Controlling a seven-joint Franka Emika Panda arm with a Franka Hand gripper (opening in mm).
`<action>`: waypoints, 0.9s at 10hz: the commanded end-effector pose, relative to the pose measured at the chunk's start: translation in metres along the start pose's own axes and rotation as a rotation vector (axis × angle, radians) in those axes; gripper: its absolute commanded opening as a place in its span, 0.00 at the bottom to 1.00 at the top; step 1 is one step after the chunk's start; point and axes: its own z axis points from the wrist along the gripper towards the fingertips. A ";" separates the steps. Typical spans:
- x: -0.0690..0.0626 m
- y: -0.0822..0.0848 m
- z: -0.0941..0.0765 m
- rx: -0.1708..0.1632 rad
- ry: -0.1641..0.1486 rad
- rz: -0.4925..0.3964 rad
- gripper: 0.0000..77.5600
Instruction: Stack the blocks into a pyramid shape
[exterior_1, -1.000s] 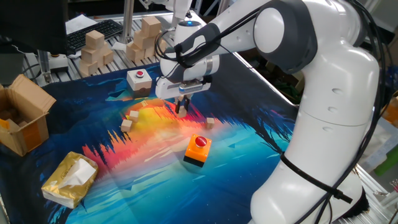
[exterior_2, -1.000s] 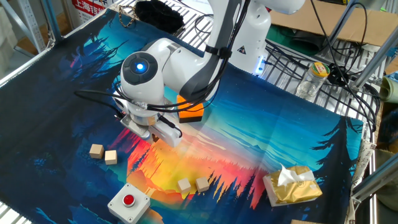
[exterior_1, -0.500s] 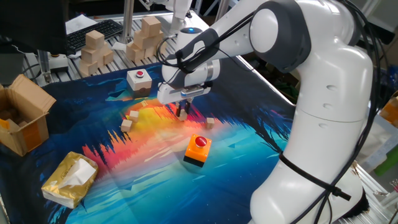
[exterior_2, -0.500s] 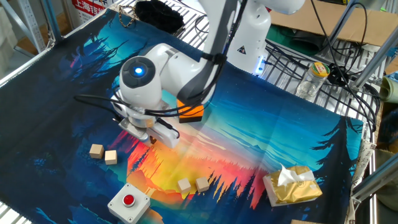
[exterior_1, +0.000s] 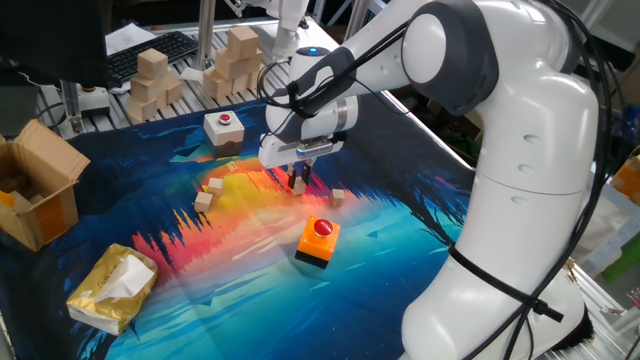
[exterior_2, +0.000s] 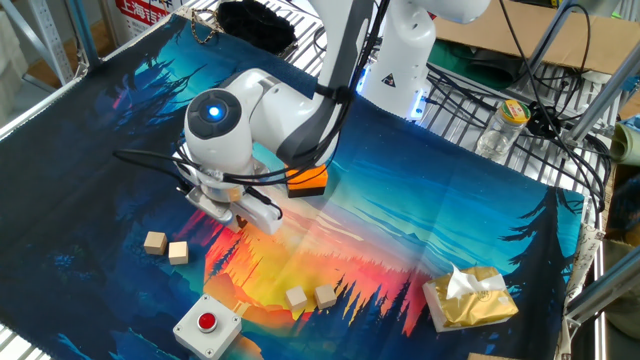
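Observation:
Two tiny tan blocks (exterior_1: 213, 186) (exterior_1: 203, 200) lie close together left of centre on the colourful mat, and a third block (exterior_1: 338, 197) lies just right of my gripper (exterior_1: 300, 183). The other fixed view shows one pair of blocks (exterior_2: 154, 241) (exterior_2: 178, 252) on the left and another pair (exterior_2: 296, 298) (exterior_2: 326, 296) near the bottom. My gripper (exterior_2: 240, 218) hangs low over the mat between the two pairs, holding another small block. Its dark fingers look close together, with the block between them. No block is stacked.
An orange button box (exterior_1: 318, 240) sits near the gripper, and a white button box (exterior_1: 224, 127) lies further back. A yellow tissue pack (exterior_1: 112, 288) and an open cardboard box (exterior_1: 40, 190) sit at the left. Piles of larger wooden blocks (exterior_1: 152, 80) stand behind the mat.
The gripper has shifted a little to the right and lower, toward the single block near the orange box. The held block has moved with it; the other blocks have not moved.

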 end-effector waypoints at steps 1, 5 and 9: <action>0.001 -0.001 0.000 0.002 -0.002 -0.015 0.01; 0.002 0.000 0.004 0.000 0.004 -0.027 0.01; 0.002 0.000 0.005 -0.001 0.011 -0.006 0.01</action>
